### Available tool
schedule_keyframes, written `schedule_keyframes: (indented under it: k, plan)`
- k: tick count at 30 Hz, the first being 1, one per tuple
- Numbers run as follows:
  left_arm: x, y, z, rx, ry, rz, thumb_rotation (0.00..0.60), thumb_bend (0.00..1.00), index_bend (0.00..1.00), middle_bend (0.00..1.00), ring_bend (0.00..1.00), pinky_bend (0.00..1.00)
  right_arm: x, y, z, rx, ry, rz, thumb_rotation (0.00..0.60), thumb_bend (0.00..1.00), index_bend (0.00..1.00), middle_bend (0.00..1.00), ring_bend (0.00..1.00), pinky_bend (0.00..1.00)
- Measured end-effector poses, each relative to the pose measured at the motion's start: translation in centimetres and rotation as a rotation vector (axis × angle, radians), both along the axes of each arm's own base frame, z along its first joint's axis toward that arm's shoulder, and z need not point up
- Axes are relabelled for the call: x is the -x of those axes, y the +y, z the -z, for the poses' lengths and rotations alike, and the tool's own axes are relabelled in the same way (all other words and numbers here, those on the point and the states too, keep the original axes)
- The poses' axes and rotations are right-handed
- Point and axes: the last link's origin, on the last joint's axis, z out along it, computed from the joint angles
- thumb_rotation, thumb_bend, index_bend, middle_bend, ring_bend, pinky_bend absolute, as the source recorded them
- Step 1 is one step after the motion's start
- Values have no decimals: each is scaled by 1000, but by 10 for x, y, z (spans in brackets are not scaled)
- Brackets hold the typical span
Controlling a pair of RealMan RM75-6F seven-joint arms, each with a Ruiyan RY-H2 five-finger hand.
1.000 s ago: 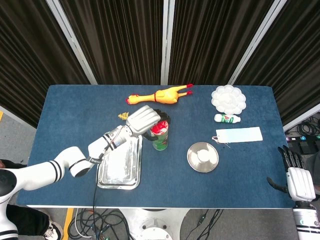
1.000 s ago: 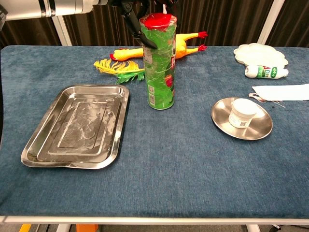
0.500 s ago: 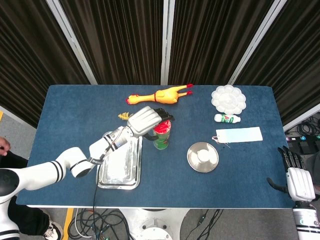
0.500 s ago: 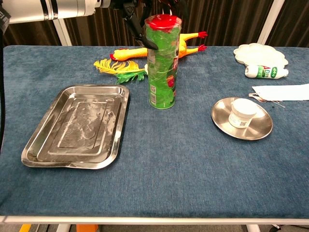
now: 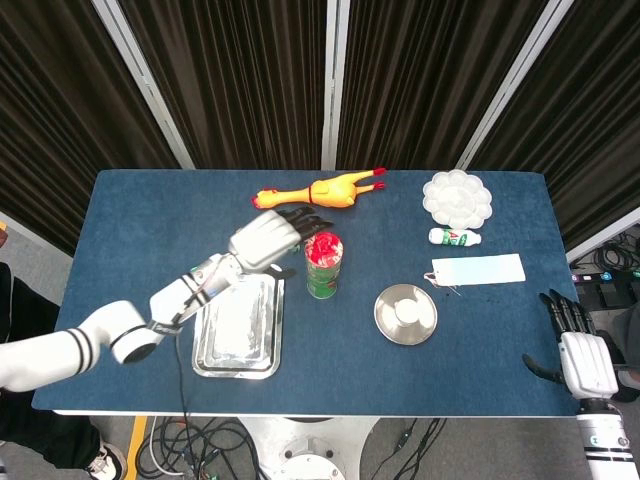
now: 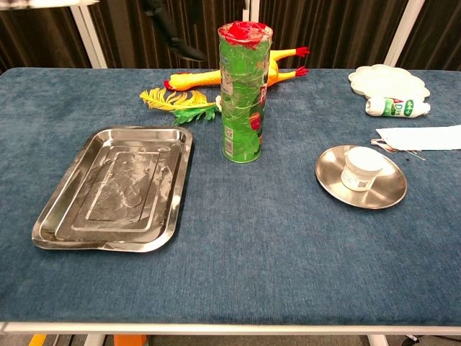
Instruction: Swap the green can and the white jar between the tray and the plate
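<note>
Green can (image 6: 242, 92) stands upright on the table just right of your left hand (image 5: 268, 238), which hovers with fingers spread, holding nothing and apart from the can. The tray (image 6: 50, 223) lies below and near that hand, nothing in it. Further right, well apart from that hand, the white jar (image 6: 361, 168) sits in the plate (image 6: 330, 175). Your right hand (image 5: 577, 360) hangs off the table's right edge, fingers apart, holding nothing.

You have the green can (image 6: 243, 94) upright on the cloth between the empty tray (image 6: 115, 186) and the plate (image 6: 328, 171); the white jar (image 6: 361, 169) sits on that plate.
</note>
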Motion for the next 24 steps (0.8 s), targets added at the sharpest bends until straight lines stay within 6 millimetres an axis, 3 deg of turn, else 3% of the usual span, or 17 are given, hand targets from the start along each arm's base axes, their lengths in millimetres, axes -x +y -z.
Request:
schedule_keyframes:
  k: [4,9,16,19,24]
  plan:
    - [48,-11,-21,-60,9,-114,600,177,88,136,93,375,-10,-8,4,-39,39,-28,600,137,0,12,0,9]
    - [107,-37,-44,-162,-6,-241,600,177,89,140,93,360,-30,-28,15,-111,94,-80,600,145,0,80,0,114]
    - [186,-100,-68,-297,-46,-443,600,176,89,143,93,360,-67,-55,32,-210,168,-163,600,146,46,146,58,177]
    - [208,-126,-70,-313,-34,-506,600,176,89,143,93,364,-80,-66,39,-252,213,-190,600,147,77,162,81,188]
    - [222,-151,-76,-324,-39,-556,600,176,89,143,94,365,-100,-86,54,-311,277,-217,600,147,87,173,96,196]
